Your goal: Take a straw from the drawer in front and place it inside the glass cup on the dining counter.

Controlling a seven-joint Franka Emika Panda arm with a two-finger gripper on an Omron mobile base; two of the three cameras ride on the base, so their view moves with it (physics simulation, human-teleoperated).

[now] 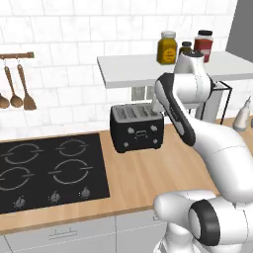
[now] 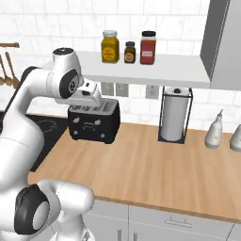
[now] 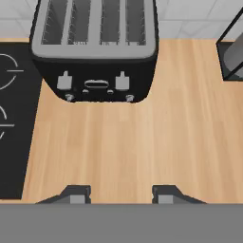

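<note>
Jaws [image 3: 121,193] nearest, part open, empty, over bare worktop [image 3: 142,142]; toaster [image 3: 95,47] at twelve o'clock. Step: reaching for drawer; next, lowering toward its front.

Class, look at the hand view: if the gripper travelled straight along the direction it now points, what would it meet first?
Most likely the bare wood counter in front of the black toaster. The gripper is open and empty; depth is hard to judge.

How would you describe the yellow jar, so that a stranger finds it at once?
Look at the white shelf on the tiled wall above the wood counter. Three jars stand there in a row; the yellow jar is at the left end, wider than the small dark jar beside it.
</note>
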